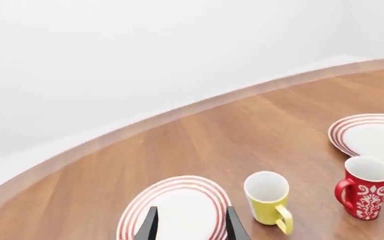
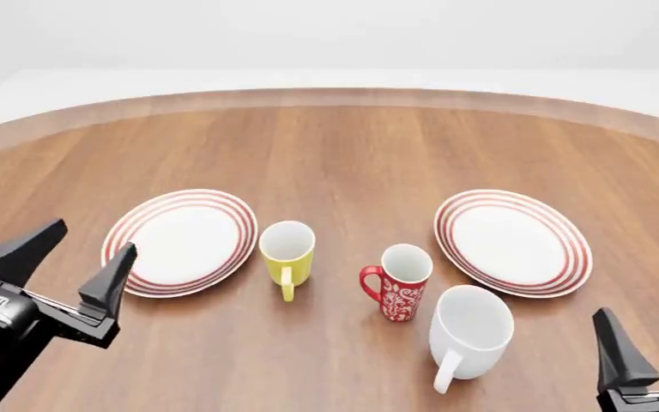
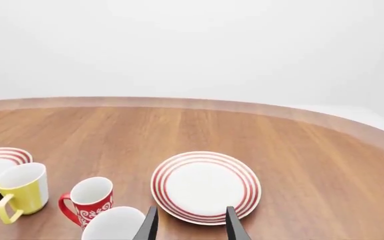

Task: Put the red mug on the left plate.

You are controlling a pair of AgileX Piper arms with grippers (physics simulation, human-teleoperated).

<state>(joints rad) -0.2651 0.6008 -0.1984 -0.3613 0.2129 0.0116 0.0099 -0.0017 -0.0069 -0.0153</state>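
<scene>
both end effectors (image 2: 64, 257) (image 2: 655, 330) spread, low, apart from red mug (image 2: 398, 287)

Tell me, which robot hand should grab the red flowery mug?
Probably the left hand, as it is nearer the left plate, though the slim red floral mug stands right of centre, and the plain yellow mug sits between it and the left hand.

Seen from above and behind the arms in the front view, looking forward and down across the table (image 2: 341, 146) to its far curved edge. From the left wrist, low and tilted, looking past two fingertips (image 1: 147, 226) over the left plate (image 1: 178, 192) toward the right plate (image 1: 372, 137). From the right wrist, low and level (horizon nearly flat), facing the right plate (image 3: 205, 186). Shared by all three: the red mug (image 2: 398, 290), the yellow mug (image 2: 287, 251) and both plates. White mug (image 2: 470, 330) caught only in front and right wrist views.
</scene>
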